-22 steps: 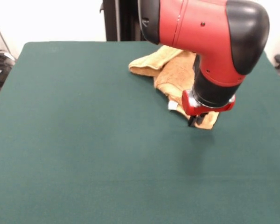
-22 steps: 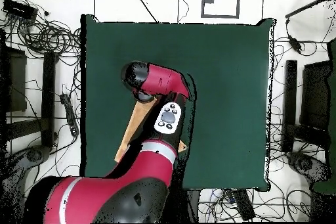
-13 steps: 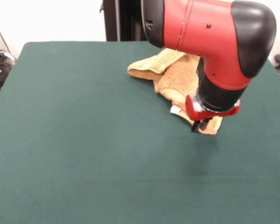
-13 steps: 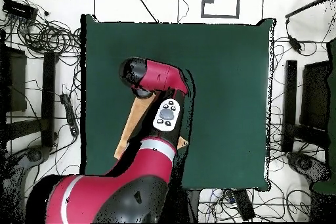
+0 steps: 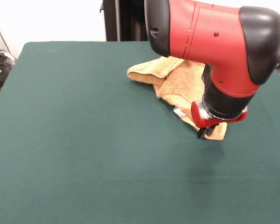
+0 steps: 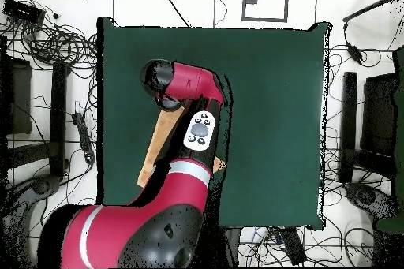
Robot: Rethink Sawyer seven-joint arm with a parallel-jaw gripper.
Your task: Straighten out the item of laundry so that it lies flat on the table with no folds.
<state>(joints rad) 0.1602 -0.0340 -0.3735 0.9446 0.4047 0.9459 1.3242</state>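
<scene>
The item of laundry, an orange-yellow towel, lies bunched and folded on the far right part of the green table. A small white tag shows at its near edge. My gripper points down at the towel's nearest corner and is shut on it, holding the corner low over the table. The red and black arm hides the towel's right side. From above, the arm's head covers the gripper, and only a strip of the towel shows beside the arm on the table.
A black column stands behind the table's far edge. Cables and equipment lie on the floor all round the table. The towel's far end reaches close to the table's edge in the overhead view.
My gripper has moved toward the near right in the front view, and the towel's corner has come along with it, stretching the cloth out a little.
</scene>
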